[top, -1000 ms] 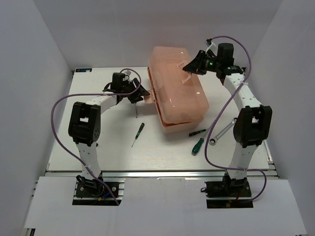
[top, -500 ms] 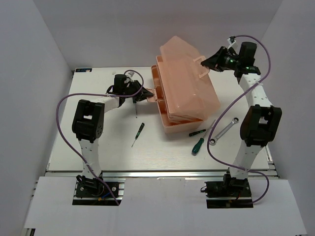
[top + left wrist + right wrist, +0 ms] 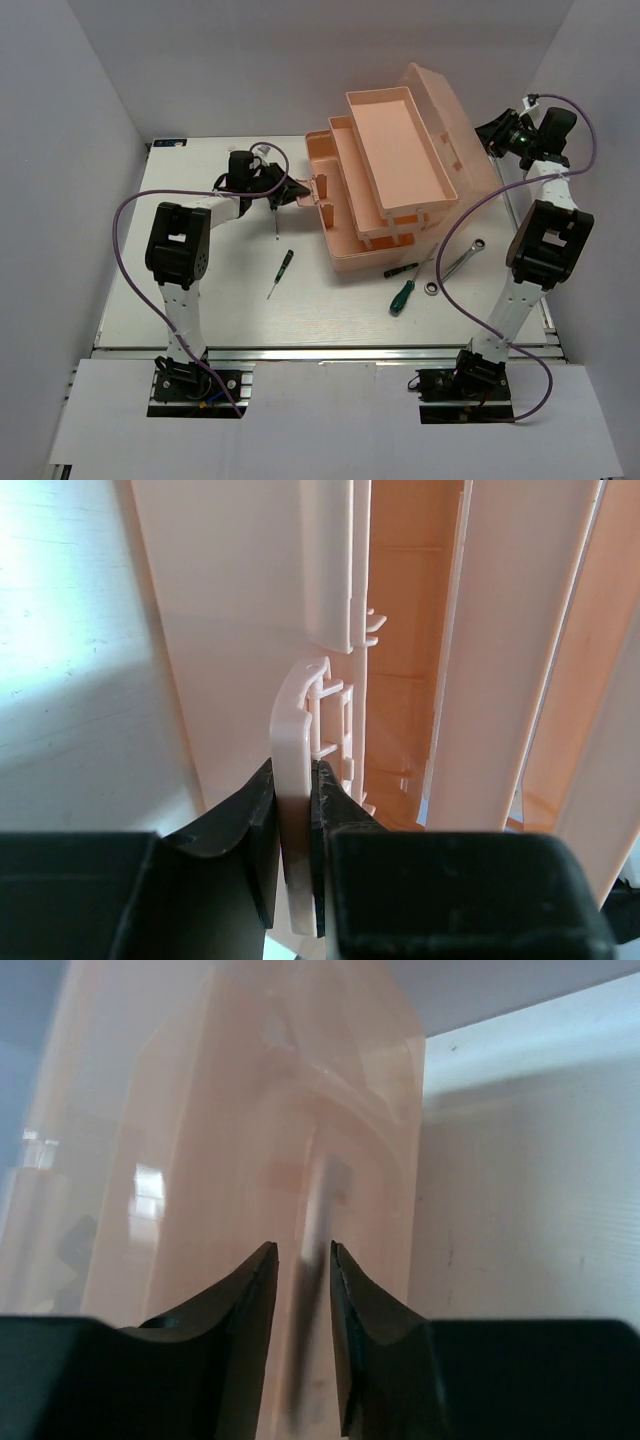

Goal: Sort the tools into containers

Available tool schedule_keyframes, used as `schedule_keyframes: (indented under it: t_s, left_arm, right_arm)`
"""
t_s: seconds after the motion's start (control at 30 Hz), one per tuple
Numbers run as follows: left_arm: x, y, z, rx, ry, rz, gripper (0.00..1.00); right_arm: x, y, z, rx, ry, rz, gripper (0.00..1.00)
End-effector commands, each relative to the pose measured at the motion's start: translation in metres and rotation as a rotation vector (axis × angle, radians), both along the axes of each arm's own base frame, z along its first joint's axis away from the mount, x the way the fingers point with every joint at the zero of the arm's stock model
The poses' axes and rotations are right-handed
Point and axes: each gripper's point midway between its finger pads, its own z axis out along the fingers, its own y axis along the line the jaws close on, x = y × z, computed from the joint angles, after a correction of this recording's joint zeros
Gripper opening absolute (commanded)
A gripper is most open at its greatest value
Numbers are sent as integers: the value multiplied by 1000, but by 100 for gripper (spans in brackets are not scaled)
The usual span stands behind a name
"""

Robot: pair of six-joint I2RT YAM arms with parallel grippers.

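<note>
The salmon-pink toolbox (image 3: 345,262) stands open at the middle of the table (image 3: 200,310). Its lid (image 3: 440,100) is tipped up to the far right, and two stepped trays (image 3: 395,150) are lifted out above the base.

The left gripper (image 3: 290,190) (image 3: 295,820) pinches the latch tab (image 3: 290,730) on the box's left side, fingers tight against it. The right gripper (image 3: 492,135) (image 3: 300,1270) is at the raised lid with its fingers narrowly apart. They are not clamped on anything.

All the tools lie on the table. A thin screwdriver (image 3: 276,226) and a dark-handled screwdriver (image 3: 281,268) are left of the box. A black screwdriver (image 3: 400,269), a green screwdriver (image 3: 402,296) and the wrench (image 3: 455,263) are near its right corner.
</note>
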Motion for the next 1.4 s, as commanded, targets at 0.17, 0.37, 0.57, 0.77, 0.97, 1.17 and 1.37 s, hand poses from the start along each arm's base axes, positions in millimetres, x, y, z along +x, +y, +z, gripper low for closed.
schedule_keyframes:
  t_s: [0.17,0.37,0.57,0.77,0.97,1.17,1.37]
  left_arm:
    - [11,14,26,-55,-68,3,25]
    - [10,12,26,-61,-64,-9,31]
    - [9,11,28,-71,-68,-23,44]
    - [9,8,37,-82,-90,-46,51]
    - [16,15,62,-37,-156,-24,55]
    - [20,35,78,96,-205,26,61]
    - [2,53,54,129,-133,41,62]
  right_arm:
    - [11,-34,33,-169,-235,-29,57]
    - [10,-42,21,-251,-223,-43,62]
    - [5,-51,36,-382,-265,-67,63]
    - [-21,-38,87,-468,-408,-11,64]
    - [-82,2,143,-599,-742,229,73]
    - [-166,60,164,-580,-1040,524,77]
    - [-196,123,116,-658,-1052,662,79]
